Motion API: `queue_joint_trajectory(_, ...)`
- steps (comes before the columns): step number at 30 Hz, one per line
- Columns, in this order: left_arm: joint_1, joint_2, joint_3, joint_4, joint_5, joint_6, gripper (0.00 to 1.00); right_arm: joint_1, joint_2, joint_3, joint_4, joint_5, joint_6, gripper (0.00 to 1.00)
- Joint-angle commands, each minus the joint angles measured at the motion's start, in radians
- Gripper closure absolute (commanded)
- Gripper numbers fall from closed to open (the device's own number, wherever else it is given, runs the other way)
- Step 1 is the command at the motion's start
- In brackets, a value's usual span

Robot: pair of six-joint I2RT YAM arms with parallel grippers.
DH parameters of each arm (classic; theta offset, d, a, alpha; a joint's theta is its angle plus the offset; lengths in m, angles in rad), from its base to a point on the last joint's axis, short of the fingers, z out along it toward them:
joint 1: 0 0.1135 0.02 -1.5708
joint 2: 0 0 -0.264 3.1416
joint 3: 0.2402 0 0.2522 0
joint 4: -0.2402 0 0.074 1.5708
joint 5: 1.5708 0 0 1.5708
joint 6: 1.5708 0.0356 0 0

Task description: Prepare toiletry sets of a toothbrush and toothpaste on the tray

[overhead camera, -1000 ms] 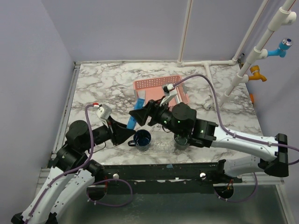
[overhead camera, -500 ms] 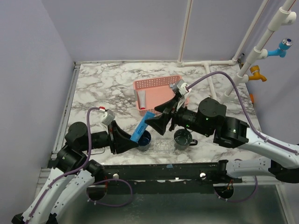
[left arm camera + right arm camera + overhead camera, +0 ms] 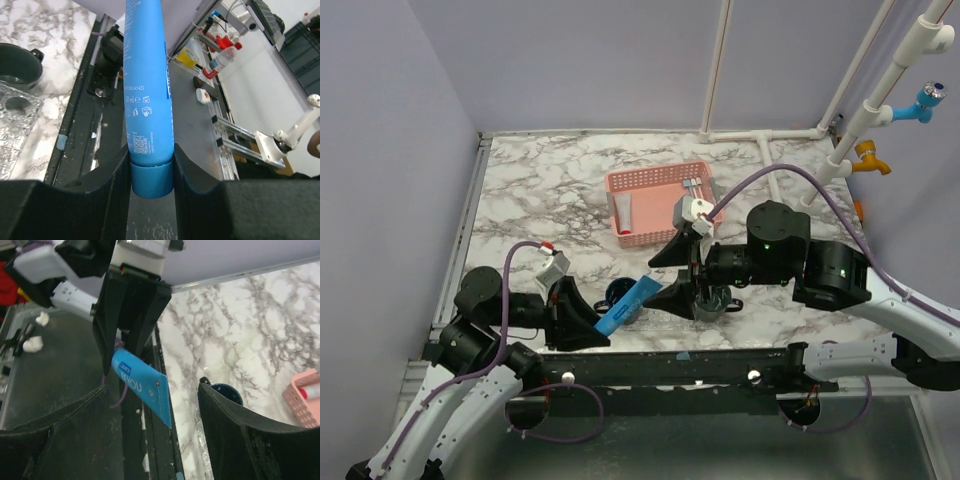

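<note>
Left arm: the left tool [image 3: 151, 170] is clamped on the cap end of a blue tube [image 3: 147, 90], with one finger pressed flat against each side of the cap. In the top view the tube lies tilted. Its cap is low, at the near edge of the worktop [image 3: 540, 190], and its flat crimped end points up and to the right. The tube passes across the navy mug [image 3: 616, 291], hiding part of it; whether it touches the mug cannot be told. The navy mug stands near the front edge. The clear tray [image 3: 12, 125] shows in the left wrist view as crinkled, see-through plastic lying on the marble just beside a dark mug. Centre rear: a pink lattice basket [image 3: 660, 175] sits well apart from the mugs and holds a pale tube [image 3: 624, 212]. The slim pale items at its right end are too small to identify. Right arm: the right tool [image 3: 667, 278] has its jaws spread wide and grips nothing. It faces the tube's crimped end, which shows between its fingers in the right wrist view without contact. The dark green mug [image 3: 713, 300] stands directly under this tool, partly hidden by it.
</note>
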Motion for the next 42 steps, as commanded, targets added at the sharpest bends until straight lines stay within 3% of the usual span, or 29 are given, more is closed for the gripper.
queue_joint_trajectory(1, -0.001, -0.034, 0.031, 0.008, 0.119, 0.007, 1.0, -0.001, 0.01, 0.01, -0.062, -0.214, -0.039, 0.27)
queue_joint_trajectory(9, -0.002, -0.063, 0.037, -0.022, 0.144, 0.019, 1.0, -0.002, 0.011, -0.063, 0.083, -0.382, 0.037, 0.34)
queue_joint_trajectory(15, -0.002, -0.063, 0.039, -0.022, 0.15, 0.022, 1.0, -0.002, 0.061, -0.07, 0.122, -0.417, 0.068, 0.46)
queue_joint_trajectory(22, -0.001, -0.067, 0.051, -0.048, 0.15, 0.042, 1.0, -0.001, 0.074, -0.07, 0.145, -0.435, 0.085, 0.64)
queue_joint_trajectory(27, -0.001, -0.069, 0.051, -0.048, 0.145, 0.047, 1.0, -0.002, 0.08, -0.066, 0.138, -0.44, 0.087, 0.83)
queue_joint_trajectory(30, -0.001, -0.07, 0.051, -0.048, 0.138, 0.049, 1.0, -0.001, 0.085, -0.068, 0.132, -0.447, 0.086, 1.0)
queue_joint_trajectory(34, -0.002, -0.062, 0.049, -0.044, 0.115, 0.055, 1.0, -0.002, 0.085, -0.074, 0.133, -0.443, 0.091, 1.0)
queue_joint_trajectory(36, -0.001, -0.054, 0.047, -0.046, 0.098, 0.058, 0.91, -0.001, 0.082, -0.076, 0.132, -0.422, 0.093, 1.0)
queue_joint_trajectory(39, -0.002, -0.043, 0.047, -0.046, 0.077, 0.064, 0.66, -0.001, 0.069, -0.07, 0.117, -0.379, 0.093, 1.0)
queue_joint_trajectory(42, -0.002, -0.032, 0.049, -0.047, 0.056, 0.074, 0.52, -0.001, 0.063, -0.05, 0.071, -0.321, 0.082, 1.0)
